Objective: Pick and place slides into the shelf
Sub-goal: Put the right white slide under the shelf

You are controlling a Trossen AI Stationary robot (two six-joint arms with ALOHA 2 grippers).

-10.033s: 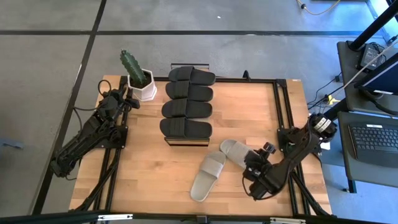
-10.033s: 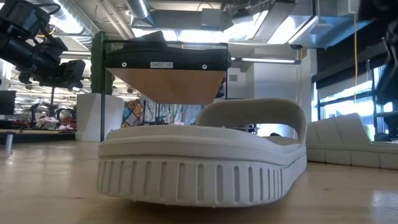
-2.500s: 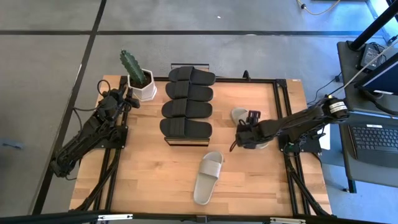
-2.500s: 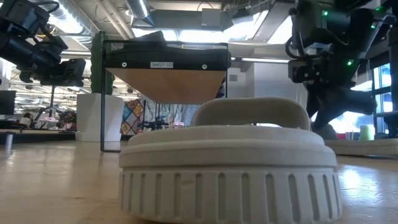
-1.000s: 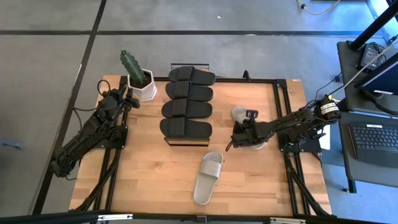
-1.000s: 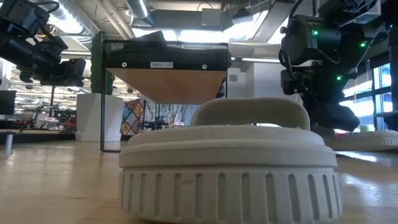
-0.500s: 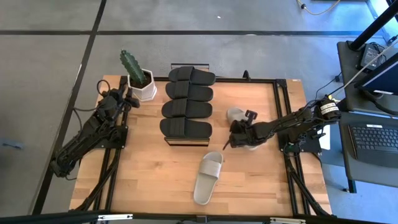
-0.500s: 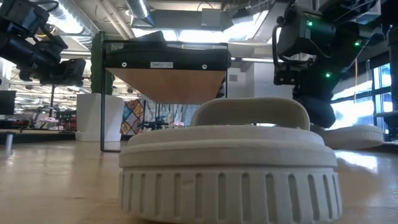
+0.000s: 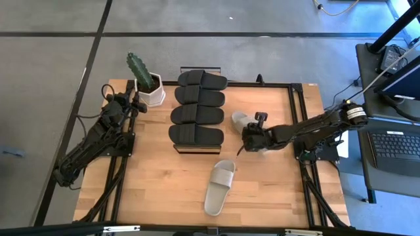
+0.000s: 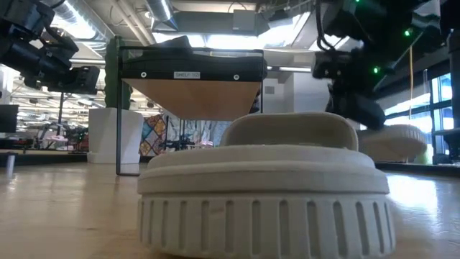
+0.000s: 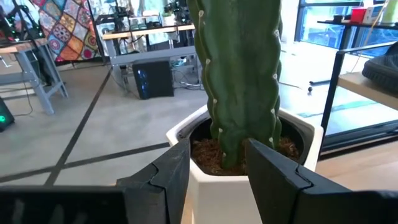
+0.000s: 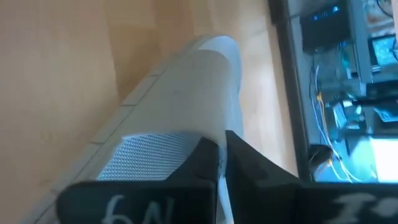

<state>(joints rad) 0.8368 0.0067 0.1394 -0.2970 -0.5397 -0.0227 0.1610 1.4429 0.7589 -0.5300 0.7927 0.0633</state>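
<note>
One grey-beige slide (image 9: 218, 187) lies flat on its sole on the table near the front; it fills the low view (image 10: 262, 187). My right gripper (image 9: 252, 139) is shut on the other grey-beige slide (image 9: 239, 119), right of the shelf (image 10: 190, 72). That slide is raised off the table (image 10: 392, 142). Several black slides (image 9: 197, 111) lie side by side on the shelf's top. My left gripper (image 9: 134, 105) waits open by the white cactus pot (image 11: 249, 180). My right gripper pinches the grey-beige slide between its two fingers (image 12: 239, 165), about mid-length, at a thin edge (image 12: 217, 146). The fingers hide which part that edge is. They come from above, slanting from the table's right side. The slide is lifted clear of the table, roughly level.
The cactus pot (image 9: 149, 92) stands at the shelf's far left. Dark rails (image 9: 298, 118) run along the table's left and right sides. Bare wood (image 9: 157, 183) lies between the shelf and the near edge.
My right gripper has gone toward the shelf, staying shut on the grey-beige slide. The slide has been lifted from the table and carried toward the table's left. The other grey-beige slide and my left arm have stayed put.
</note>
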